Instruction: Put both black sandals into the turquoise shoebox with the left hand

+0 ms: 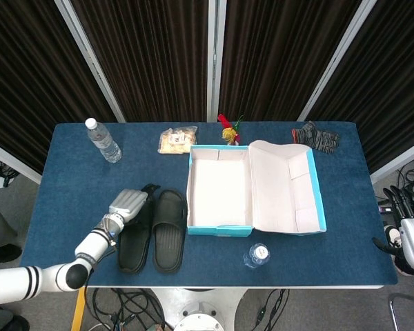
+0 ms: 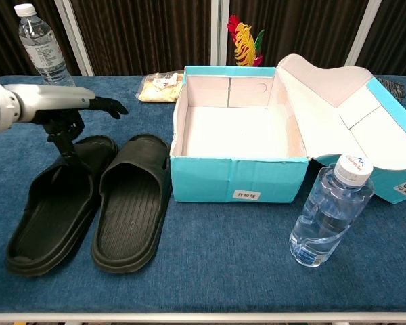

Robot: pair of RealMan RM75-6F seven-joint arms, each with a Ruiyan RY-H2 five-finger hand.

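Two black sandals lie side by side on the blue tabletop (image 1: 69, 186), just left of the turquoise shoebox (image 1: 219, 227): the left sandal (image 2: 57, 203) and the right sandal (image 2: 130, 202), edges touching or nearly so. Both are matte black slides with a broad strap over the front and a ribbed footbed. Their long axes run from the near tabletop edge toward the far edge, roughly parallel to the shoebox's long side, toes pointing away from the robot and heels near the front edge. The shoebox sits open with a pale interior, its lid (image 1: 286, 186) folded flat to the right. The left hand (image 2: 64, 112) hangs over the toe end of the left sandal, fingers spread apart and holding nothing; a lower dark finger reaches down to the strap, though actual contact cannot be told. The right hand (image 1: 408, 234) shows only at the right border of the head view, off the tabletop, fingers apart and holding nothing.
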